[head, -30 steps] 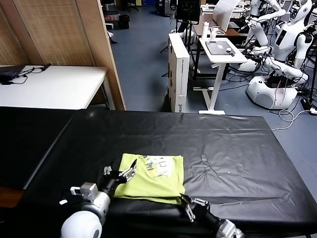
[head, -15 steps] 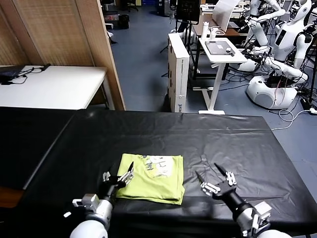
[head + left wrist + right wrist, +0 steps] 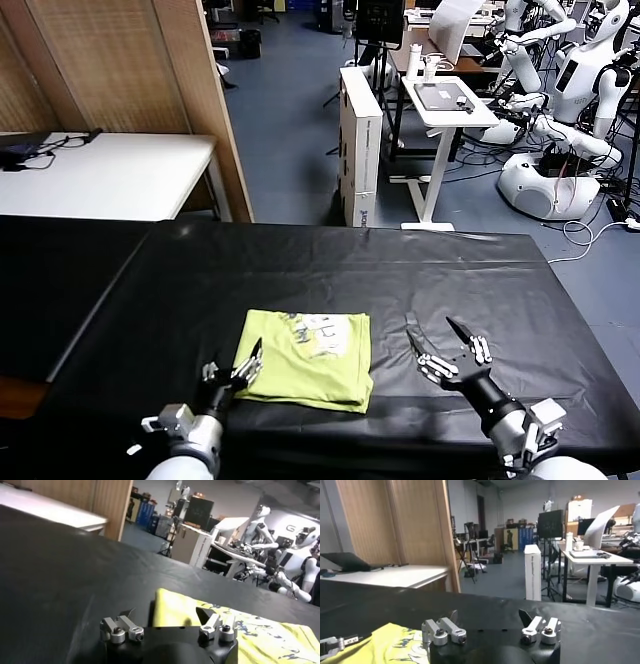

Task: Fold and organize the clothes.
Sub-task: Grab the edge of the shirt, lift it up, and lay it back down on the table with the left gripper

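Observation:
The lime yellow-green T-shirt (image 3: 308,357) lies folded into a small rectangle near the front of the black table (image 3: 300,270), with a white print facing up. My left gripper (image 3: 232,366) is open and empty at the shirt's front left corner, low over the table. In the left wrist view the shirt (image 3: 250,630) lies just beyond the open left gripper (image 3: 168,614). My right gripper (image 3: 437,340) is open and empty, raised over the table to the right of the shirt. The right wrist view shows the open right gripper (image 3: 490,616) and the shirt (image 3: 395,642) off to one side.
A white table (image 3: 110,175) stands at the back left beside a wooden partition (image 3: 140,70). Behind the black table are a white box (image 3: 360,145), a small white desk (image 3: 450,100) and other white robots (image 3: 560,110).
My right gripper came up from the table's front edge below the shirt and moved right, now raised clear of it. My left gripper drew back toward the front and lowered.

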